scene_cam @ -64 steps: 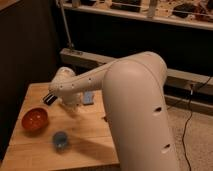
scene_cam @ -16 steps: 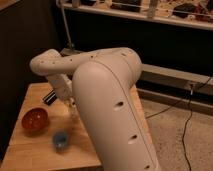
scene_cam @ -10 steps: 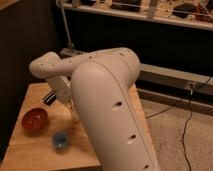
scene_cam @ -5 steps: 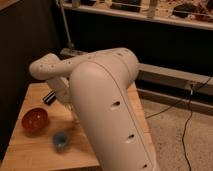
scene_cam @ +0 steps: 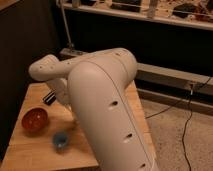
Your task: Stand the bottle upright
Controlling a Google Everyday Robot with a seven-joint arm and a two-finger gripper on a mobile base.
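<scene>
Reaching across a wooden counter point(scene_cam: 100, 150), the robot's white arm point(scene_cam: 107, 95) fills the middle of the view, its elbow at about nine o'clock and the claw point(scene_cam: 59, 96) somewhere behind and below it. Whether the claw is spread, pressed together or pinching anything cannot be told, since the arm covers it. The bottle cannot be seen: it is either hidden behind the arm or in the claw, and which cannot be told. A red bowl point(scene_cam: 34, 120) sits on the counter at eight o'clock, with a small blue cup point(scene_cam: 61, 140) just beside it toward six o'clock; both are apart from the arm. Judging by the arm's raised pose over the counter, the step in hand looks like holding the bottle, already lifted and turned. The next move would call for a level release onto the base. No brand, label or writing can be read anywhere.
</scene>
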